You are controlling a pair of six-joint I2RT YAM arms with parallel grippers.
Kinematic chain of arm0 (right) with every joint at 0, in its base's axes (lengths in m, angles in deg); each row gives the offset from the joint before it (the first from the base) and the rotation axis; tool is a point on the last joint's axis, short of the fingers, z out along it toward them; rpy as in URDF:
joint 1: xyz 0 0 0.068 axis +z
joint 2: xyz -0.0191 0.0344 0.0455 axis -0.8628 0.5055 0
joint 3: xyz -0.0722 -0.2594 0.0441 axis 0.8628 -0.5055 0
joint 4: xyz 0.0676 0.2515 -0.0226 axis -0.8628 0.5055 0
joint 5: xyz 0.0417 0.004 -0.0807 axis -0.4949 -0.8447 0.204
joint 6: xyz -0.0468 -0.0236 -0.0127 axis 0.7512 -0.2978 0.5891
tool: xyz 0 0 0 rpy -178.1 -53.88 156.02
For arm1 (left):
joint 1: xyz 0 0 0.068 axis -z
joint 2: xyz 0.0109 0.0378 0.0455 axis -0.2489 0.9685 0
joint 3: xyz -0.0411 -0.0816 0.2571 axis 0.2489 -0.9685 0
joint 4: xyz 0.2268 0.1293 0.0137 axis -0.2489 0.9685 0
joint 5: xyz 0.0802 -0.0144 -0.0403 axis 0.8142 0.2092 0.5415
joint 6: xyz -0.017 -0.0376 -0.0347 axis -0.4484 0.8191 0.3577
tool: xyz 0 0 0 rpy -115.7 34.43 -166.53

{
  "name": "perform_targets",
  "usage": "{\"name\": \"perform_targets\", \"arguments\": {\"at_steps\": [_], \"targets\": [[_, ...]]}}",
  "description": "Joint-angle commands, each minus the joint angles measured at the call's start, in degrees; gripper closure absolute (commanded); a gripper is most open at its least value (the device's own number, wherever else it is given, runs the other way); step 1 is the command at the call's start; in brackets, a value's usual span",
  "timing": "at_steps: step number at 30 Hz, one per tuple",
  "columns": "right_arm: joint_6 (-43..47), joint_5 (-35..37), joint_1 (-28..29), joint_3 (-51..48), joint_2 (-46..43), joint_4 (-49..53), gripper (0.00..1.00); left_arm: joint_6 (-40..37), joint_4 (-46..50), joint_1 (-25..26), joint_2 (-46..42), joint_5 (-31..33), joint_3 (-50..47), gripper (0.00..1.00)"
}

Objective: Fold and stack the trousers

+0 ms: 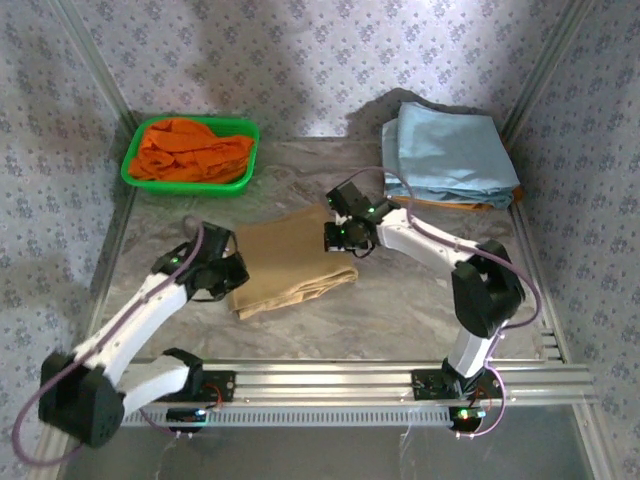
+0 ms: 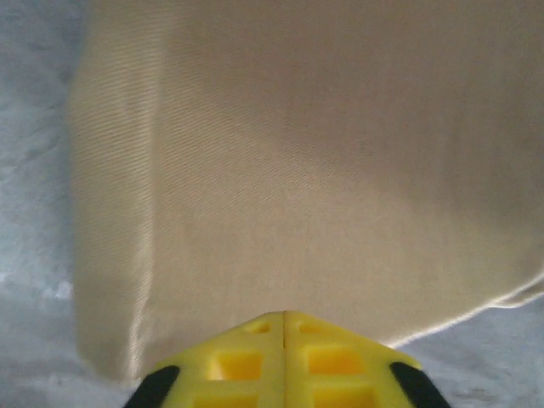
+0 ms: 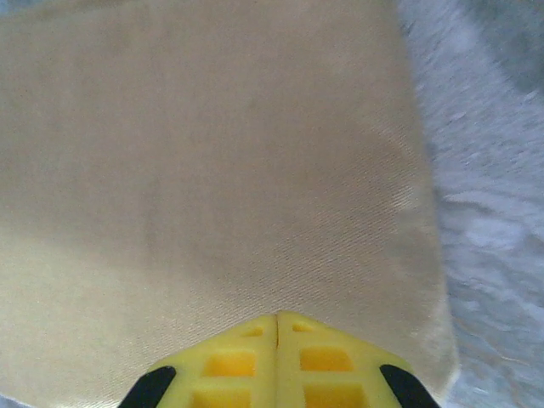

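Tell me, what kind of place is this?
Probably a robot test booth for folding laundry: patterned fabric walls, a left arm and right arm bolted at the table edge, folded tan trousers.

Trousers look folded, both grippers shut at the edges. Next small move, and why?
Probably lift both ends slightly, together. The trousers lie folded mid-table, with the left gripper and right gripper shut at opposite edges. Whether they pinch cloth is unclear; a small lift would show that before carrying toward the blue stack.

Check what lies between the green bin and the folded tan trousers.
The stretch is bare: the top external view shows plain grey table between the green bin and the trousers.
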Motion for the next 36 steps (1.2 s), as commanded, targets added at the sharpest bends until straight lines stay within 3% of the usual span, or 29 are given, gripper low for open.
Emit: {"name": "perform_targets", "arguments": {"at_steps": [1, 7, 12, 17, 22, 30, 36], "targets": [[-0.7, -2.35, 1.88, -3.61, 2.94, -0.42, 1.0, 3.17, -8.56, 3.21, 2.91, 2.03, -2.17, 1.0], [-3.72, -6.17, 1.2, -16.18, 5.46, -8.44, 1.0, 13.57, -16.12, 9.72, 2.11, 4.51, -16.5, 1.0], [-5.78, -6.02, -1.46, -19.83, 7.46, -9.78, 1.0, 17.96, -17.19, 10.1, -3.65, 6.69, -25.66, 1.0], [-7.0, -5.37, -4.97, -24.3, 2.9, -10.71, 1.0, 18.84, -16.78, 9.95, -7.43, 8.68, -28.47, 1.0], [-7.52, -3.18, -8.91, -28.88, -3.26, -10.13, 1.0, 14.7, -19.9, 9.95, -2.89, 9.11, -25.24, 1.0], [-7.51, -2.76, -13.28, -35.48, -10.76, -9.98, 1.0, 2.91, -21.98, 7.31, 17.86, 4.72, -10.92, 1.0], [-4.77, -1.6, -13.63, -31.35, -15.65, -3.98, 1.0, -0.75, -17.97, 7.1, 18.58, 1.84, -5.92, 1.0]]}}
